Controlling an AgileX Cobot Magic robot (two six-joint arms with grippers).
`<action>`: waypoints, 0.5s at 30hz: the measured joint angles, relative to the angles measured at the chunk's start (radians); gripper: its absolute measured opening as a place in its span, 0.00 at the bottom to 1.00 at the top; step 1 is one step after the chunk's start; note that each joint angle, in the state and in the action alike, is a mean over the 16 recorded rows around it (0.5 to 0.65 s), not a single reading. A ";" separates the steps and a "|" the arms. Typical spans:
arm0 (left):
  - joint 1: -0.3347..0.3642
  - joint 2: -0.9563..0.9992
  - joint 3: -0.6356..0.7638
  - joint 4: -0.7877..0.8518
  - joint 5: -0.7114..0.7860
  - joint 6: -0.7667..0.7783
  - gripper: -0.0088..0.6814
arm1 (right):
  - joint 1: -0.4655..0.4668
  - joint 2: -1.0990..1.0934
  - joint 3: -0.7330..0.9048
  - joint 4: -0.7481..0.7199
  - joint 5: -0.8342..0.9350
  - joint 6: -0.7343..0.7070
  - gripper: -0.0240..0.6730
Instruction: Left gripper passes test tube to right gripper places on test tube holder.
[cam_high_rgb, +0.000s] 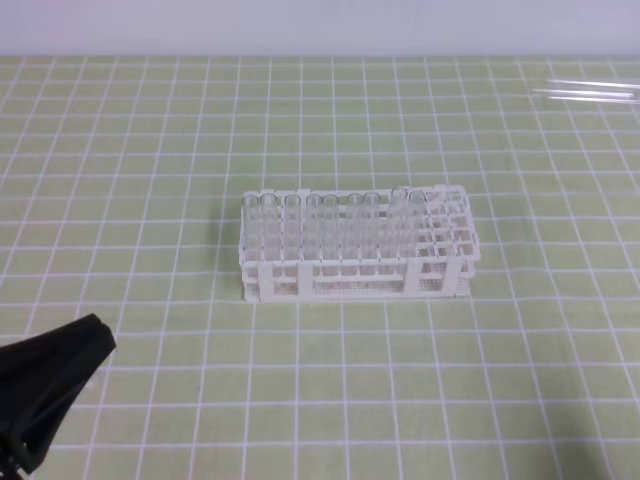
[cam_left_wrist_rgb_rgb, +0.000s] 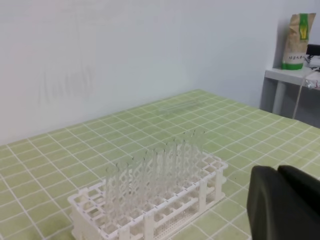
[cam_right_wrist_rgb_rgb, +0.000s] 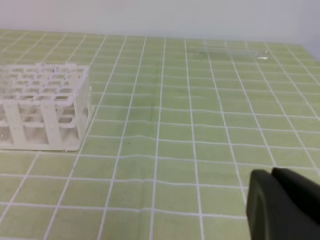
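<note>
Clear glass test tubes (cam_high_rgb: 590, 93) lay faint near the counter's (cam_high_rgb: 150, 120) far right edge, barely legible. White test tube holder (cam_high_rgb: 355, 245) stood mid-counter, one row partly filled. Left tool (cam_high_rgb: 50, 390), cropped at the near left corner, was clenched empty; right tool (cam_right_wrist_rgb_rgb: 285, 205), seen only in its wrist view, likewise. A bag (cam_left_wrist_rgb_rgb: 298, 34) appeared solely in the left wrist view.

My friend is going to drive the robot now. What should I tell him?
Left gripper: shut, empty, low at the near left.
Right gripper: shut, empty, off to the right of the test tube holder.
The holder stands mid-table with a row of tubes in it.
Loose test tubes lie at the far right corner.
Done: no tube held now.
Left: pick one, hand over, place it.
</note>
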 joint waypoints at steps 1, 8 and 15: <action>0.000 0.000 0.000 0.000 0.000 0.000 0.01 | 0.000 -0.006 0.000 -0.008 0.010 0.010 0.01; 0.000 -0.001 0.000 -0.008 -0.001 0.000 0.01 | 0.000 -0.025 0.000 -0.070 0.024 0.043 0.01; 0.000 -0.001 0.000 -0.008 -0.001 0.000 0.01 | 0.000 -0.026 0.000 -0.111 0.022 0.039 0.01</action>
